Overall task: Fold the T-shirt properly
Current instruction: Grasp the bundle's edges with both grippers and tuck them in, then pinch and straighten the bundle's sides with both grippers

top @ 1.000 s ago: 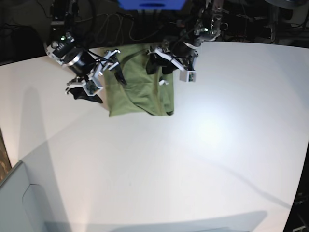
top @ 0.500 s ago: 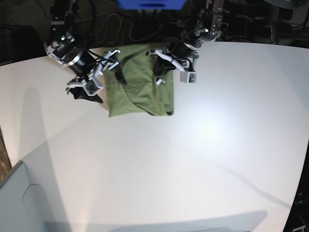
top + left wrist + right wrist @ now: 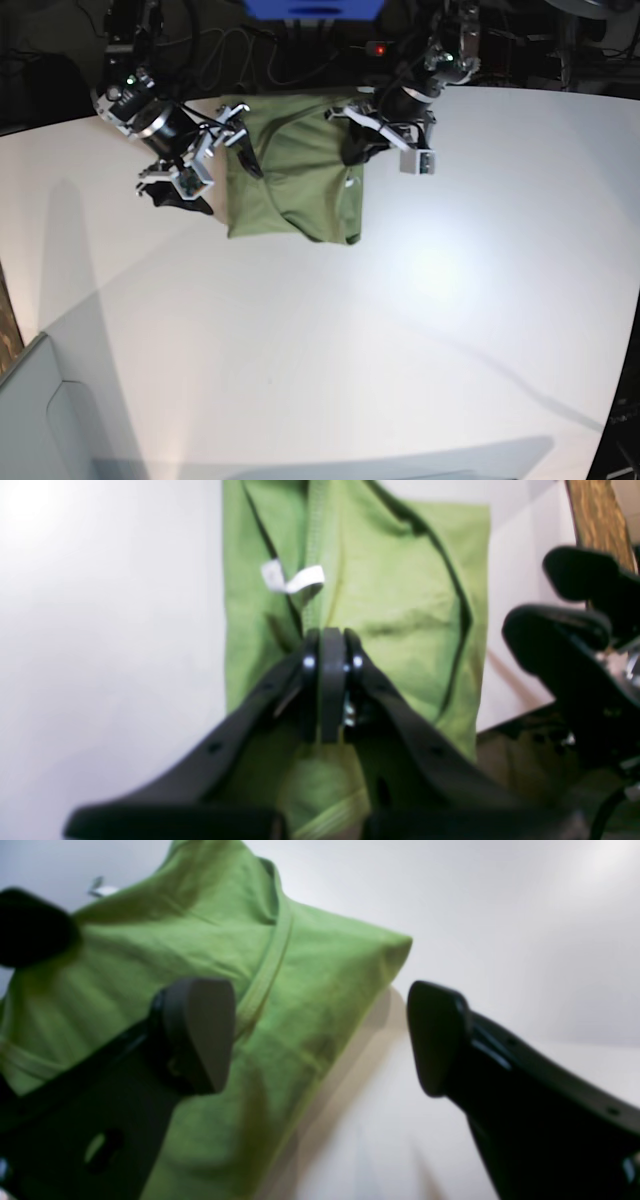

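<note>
Pinching a fold of the shirt, the left gripper [image 3: 327, 645] has its jaws pressed together near the white tag [image 3: 292, 580]. The right gripper [image 3: 320, 1035] has its jaws spread wide, one over the cloth and one over the bare worktop [image 3: 400, 330]. The shirt lies partly folded at the far edge of the worktop, left of the middle. It looks soft, light and limp, so I think it should be taken at a hem or corner through all layers, otherwise only the top layer lifts.
</note>
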You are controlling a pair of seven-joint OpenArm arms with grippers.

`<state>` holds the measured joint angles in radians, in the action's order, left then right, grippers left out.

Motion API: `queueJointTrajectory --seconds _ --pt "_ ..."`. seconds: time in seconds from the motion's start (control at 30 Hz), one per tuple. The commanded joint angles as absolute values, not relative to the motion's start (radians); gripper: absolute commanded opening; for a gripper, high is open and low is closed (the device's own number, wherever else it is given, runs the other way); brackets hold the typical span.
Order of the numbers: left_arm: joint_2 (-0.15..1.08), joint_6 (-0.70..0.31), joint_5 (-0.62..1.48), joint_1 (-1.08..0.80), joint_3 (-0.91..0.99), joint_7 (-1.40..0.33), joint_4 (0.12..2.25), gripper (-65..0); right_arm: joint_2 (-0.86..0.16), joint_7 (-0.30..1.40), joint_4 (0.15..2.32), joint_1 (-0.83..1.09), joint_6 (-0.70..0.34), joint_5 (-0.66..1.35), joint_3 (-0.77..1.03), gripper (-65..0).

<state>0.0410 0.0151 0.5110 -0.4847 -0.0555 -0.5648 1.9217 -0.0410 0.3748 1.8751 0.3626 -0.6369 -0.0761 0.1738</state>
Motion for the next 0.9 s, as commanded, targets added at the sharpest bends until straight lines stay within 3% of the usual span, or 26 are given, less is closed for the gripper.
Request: queueJointTrajectory --seconds 0.0,0.47,0.57,0.63,0.7,0.87 --pt "0.039 0.007 0.519 -0.486 -0.048 -0.55 1.939 -65.0 -0.044 0.349 1.893 0.355 -0.647 -0.059 0.173 -12.0" --pt "0.039 0.005 0.516 -0.478 -0.042 -0.549 1.834 -65.0 -0.038 0.349 1.891 0.355 -0.648 -0.059 0.17 -12.5" --pt "0.039 0.004 0.516 -0.478 -0.042 -0.549 1.811 -65.0 -0.038 0.346 1.891 0.355 -0.65 -0.059 0.166 -15.0" --pt "0.039 0.004 0.518 -0.478 -0.025 -0.549 1.802 -65.0 -0.036 0.348 1.891 0.338 -0.65 -0.059 0.166 -20.3" --pt "0.035 0.002 0.518 -0.479 0.002 -0.549 1.802 -65.0 -0.035 0.349 1.876 0.326 -0.65 -0.059 0.166 -29.8" --pt "0.039 0.002 0.518 -0.479 0.021 -0.549 1.801 -65.0 -0.035 0.349 1.805 0.272 -0.65 -0.059 0.168 -61.5"
